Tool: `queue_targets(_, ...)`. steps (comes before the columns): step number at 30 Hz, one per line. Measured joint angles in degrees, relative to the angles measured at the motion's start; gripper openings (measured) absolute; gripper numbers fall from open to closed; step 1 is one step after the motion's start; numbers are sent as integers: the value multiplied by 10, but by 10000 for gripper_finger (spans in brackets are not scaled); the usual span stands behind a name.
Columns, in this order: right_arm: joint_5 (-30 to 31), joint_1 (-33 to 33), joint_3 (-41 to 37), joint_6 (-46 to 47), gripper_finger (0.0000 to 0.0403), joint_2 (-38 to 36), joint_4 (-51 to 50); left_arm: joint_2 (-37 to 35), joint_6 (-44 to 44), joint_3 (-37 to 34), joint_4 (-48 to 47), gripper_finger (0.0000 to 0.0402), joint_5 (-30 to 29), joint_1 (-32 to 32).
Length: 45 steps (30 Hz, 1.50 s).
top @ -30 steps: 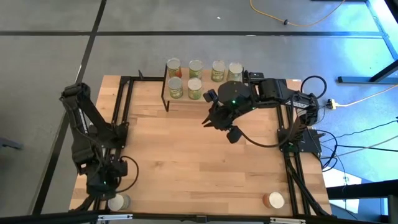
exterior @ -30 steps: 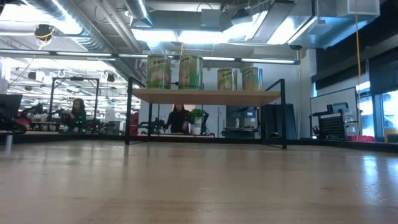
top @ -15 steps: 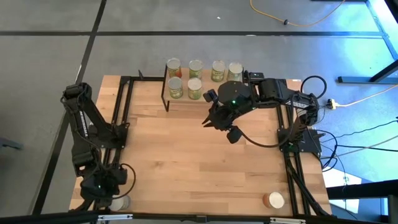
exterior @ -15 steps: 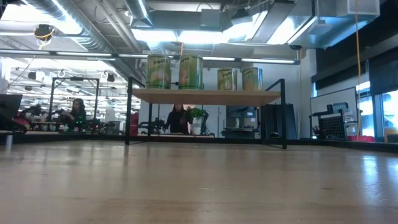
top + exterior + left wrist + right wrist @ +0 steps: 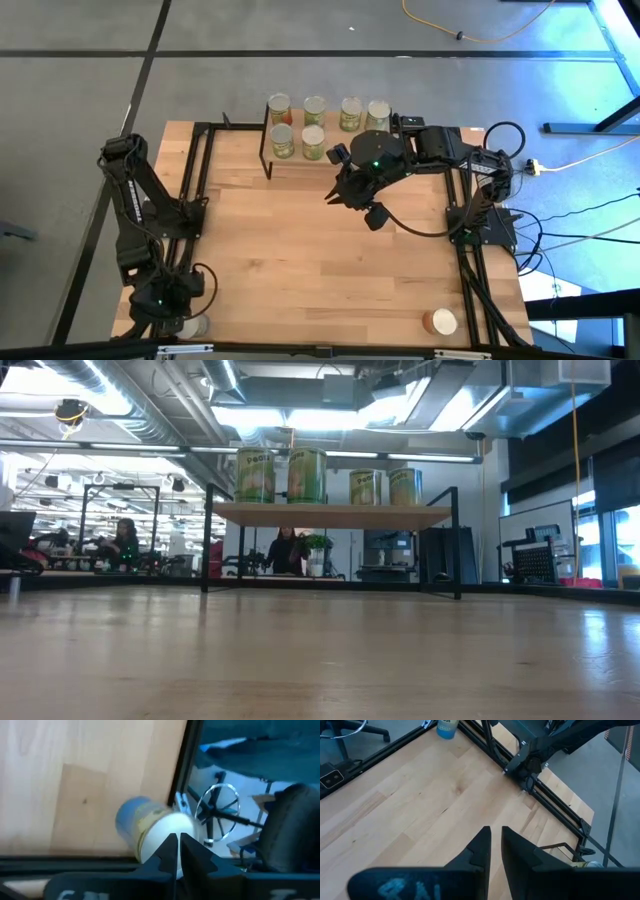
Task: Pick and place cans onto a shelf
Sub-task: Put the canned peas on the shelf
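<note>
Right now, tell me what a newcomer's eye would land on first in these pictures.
First, the six cans clustered on the shelf at the table's far edge. Next, the right gripper hanging over the table just in front of that shelf, holding nothing, its fingers close together. Last, the left gripper down at the near left corner, over a blue-labelled can standing on the tabletop; an orange can stands at the near right corner.

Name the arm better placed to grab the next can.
Left. The left gripper hangs right over the blue can at the table's near-left corner; the right gripper waits near the shelf.
</note>
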Motion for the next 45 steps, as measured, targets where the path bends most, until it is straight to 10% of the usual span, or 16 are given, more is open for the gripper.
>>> queue_targets(45, 0, 0, 0, 0, 47, 0, 0, 56, 66, 0, -33, 58, 25, -1)
